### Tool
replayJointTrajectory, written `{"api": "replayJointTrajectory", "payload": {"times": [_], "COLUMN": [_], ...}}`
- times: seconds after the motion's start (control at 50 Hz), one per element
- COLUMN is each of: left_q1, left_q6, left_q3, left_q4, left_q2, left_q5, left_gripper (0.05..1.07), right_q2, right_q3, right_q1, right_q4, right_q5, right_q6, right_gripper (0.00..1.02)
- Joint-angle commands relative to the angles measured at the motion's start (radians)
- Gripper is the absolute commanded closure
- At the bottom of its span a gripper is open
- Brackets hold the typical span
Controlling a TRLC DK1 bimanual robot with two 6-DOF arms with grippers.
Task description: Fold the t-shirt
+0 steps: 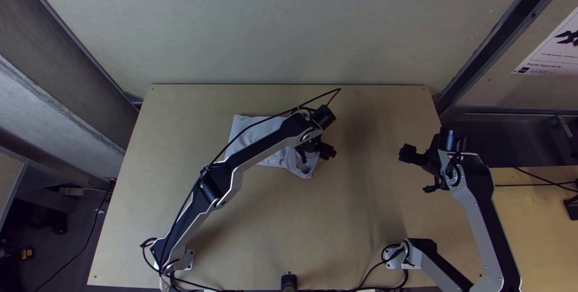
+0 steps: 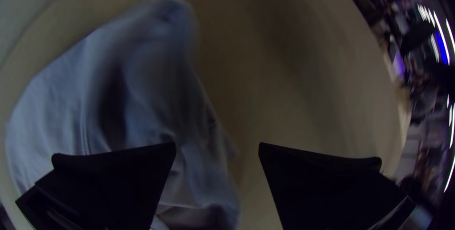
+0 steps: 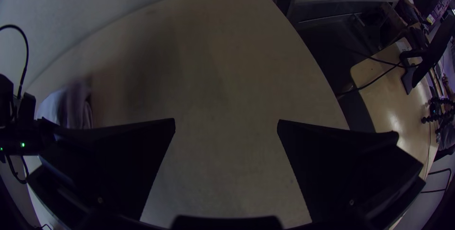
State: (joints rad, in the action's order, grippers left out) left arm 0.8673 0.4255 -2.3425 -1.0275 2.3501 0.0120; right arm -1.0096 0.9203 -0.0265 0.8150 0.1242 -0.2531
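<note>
"What is standing farthest left on the table [image 1: 361,214]?"

"The left arm [image 1: 195,208]. Its base is standing at the top view's lower left, and its links are slanting up across the t-shirt [image 1: 242,124]."

"And how is that shirt lying?"

"It is lying toward the table's far side, left of the middle. Its left part is spreading fairly flat, while its right end is bunching into loose folds. A seam is running down the cloth in the left wrist view."

"Where is the left gripper [image 1: 317,155] in all this?"

"It is hovering at the shirt's bunched right end. Its fingers are standing well apart, released. In the left wrist view one is overlapping the cloth, the other is covering bare wood. Whether either is touching the fabric, nobody can tell."

"Moving right, then?"

"Bare wood is stretching across to the right gripper [image 1: 416,171], which is hanging near the table's right edge, well apart from the shirt. Its fingers are also parting widely, with only wood appearing between them."

"And beyond it?"

"The right arm [image 1: 490,214] is bending up from the lower right, and farther right a printed sheet [image 1: 551,51] is hanging on the wall."
</note>
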Motion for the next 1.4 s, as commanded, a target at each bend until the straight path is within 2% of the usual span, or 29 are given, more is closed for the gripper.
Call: {"api": "replayJointTrajectory", "payload": {"times": [0.0,0.26,0.34,0.4,0.64,0.88,1.08,1.26,1.32,1.38], "left_q1": [0.001,-0.007,-0.017,-0.03,-0.143,-0.303,-0.453,-0.568,-0.591,-0.607], "left_q6": [0.159,0.185,0.173,0.127,-0.007,-0.151,-0.241,-0.323,-0.337,-0.337], "left_q3": [-0.058,-0.061,-0.044,-0.028,0.084,0.206,0.322,0.477,0.558,0.631], "left_q4": [0.018,0.03,0.017,0.012,0.004,0.006,0.043,0.141,0.221,0.273], "left_q2": [0.032,-0.003,-0.04,-0.08,-0.302,-0.548,-0.753,-0.96,-1.04,-1.115], "left_q5": [0.022,0.083,0.083,0.083,0.028,0.028,0.02,0.011,0.0,0.0], "left_gripper": [0.1,0.1,0.1,0.1,0.1,0.1,0.1,0.1,0.1,0.1], "right_q2": [0.037,0.062,0.059,0.046,0.003,0.003,0.008,0.06,0.101,0.155], "right_q3": [-0.041,-0.075,-0.055,-0.024,0.115,0.258,0.384,0.431,0.428,0.416], "right_q1": [0.005,0.005,0.019,0.02,0.017,0.025,0.028,0.031,0.054,0.08], "right_q4": [-0.007,-0.019,-0.028,-0.03,-0.099,-0.185,-0.258,-0.336,-0.352,-0.378], "right_q5": [0.008,0.008,0.009,0.009,0.009,0.009,0.008,0.005,-0.018,-0.021], "right_q6": [0.005,0.008,0.009,0.015,0.101,0.179,0.276,0.341,0.383,0.391], "right_gripper": [0.03,0.03,0.03,0.03,0.03,0.03,0.03,0.03,0.03,0.03]}}
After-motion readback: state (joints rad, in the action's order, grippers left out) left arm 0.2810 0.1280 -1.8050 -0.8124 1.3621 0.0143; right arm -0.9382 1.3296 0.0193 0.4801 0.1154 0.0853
